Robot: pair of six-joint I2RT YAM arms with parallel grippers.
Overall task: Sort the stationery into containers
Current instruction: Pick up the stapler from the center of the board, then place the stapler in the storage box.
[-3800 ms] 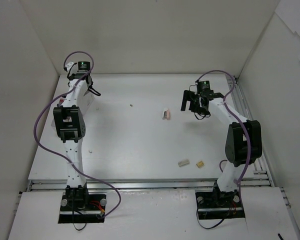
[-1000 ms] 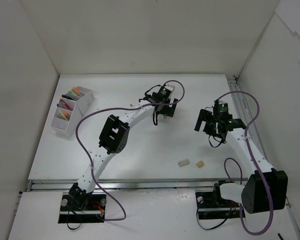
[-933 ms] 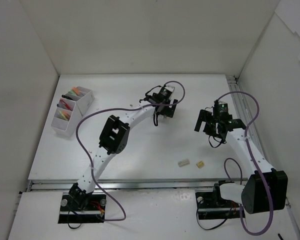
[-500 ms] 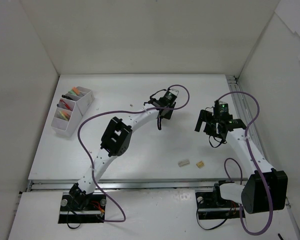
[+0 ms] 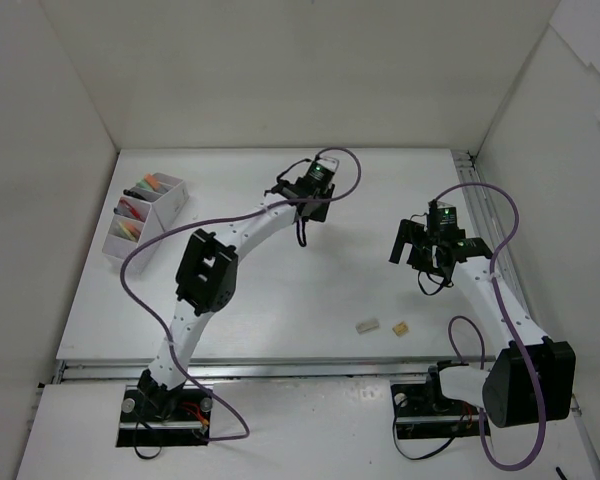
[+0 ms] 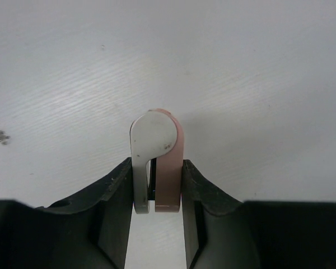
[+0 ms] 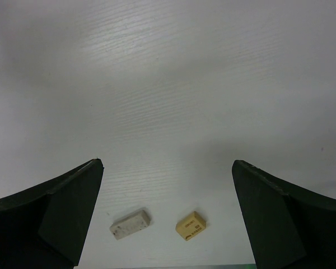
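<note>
white organiser (image 5: 126, 257) sits at the far left of the table (image 5: 280, 290), its three compartments in a row. the farthest holds green, orange and pink highlighters (image 5: 150, 184), the middle one pink and red pieces (image 5: 132, 208), the nearest yellow and green pieces (image 5: 127, 230), too small to name. left gripper (image 6: 155, 188) is at far centre, well apart from the organiser, its jaws closed partway onto a pink-and-white stapler (image 6: 159, 151) that stands upright between the fingers (image 6: 116, 193), rounded end past the tips, over bare table. right gripper (image 7: 167, 168) hangs to the right, jaws spread wide with nothing between them. near the front edge a whitish eraser (image 7: 130, 223) and a tan eraser (image 7: 191, 225) lie just beside each other, not touching. left arm (image 5: 205, 275) stretches across the table between these two and the organiser.
</note>
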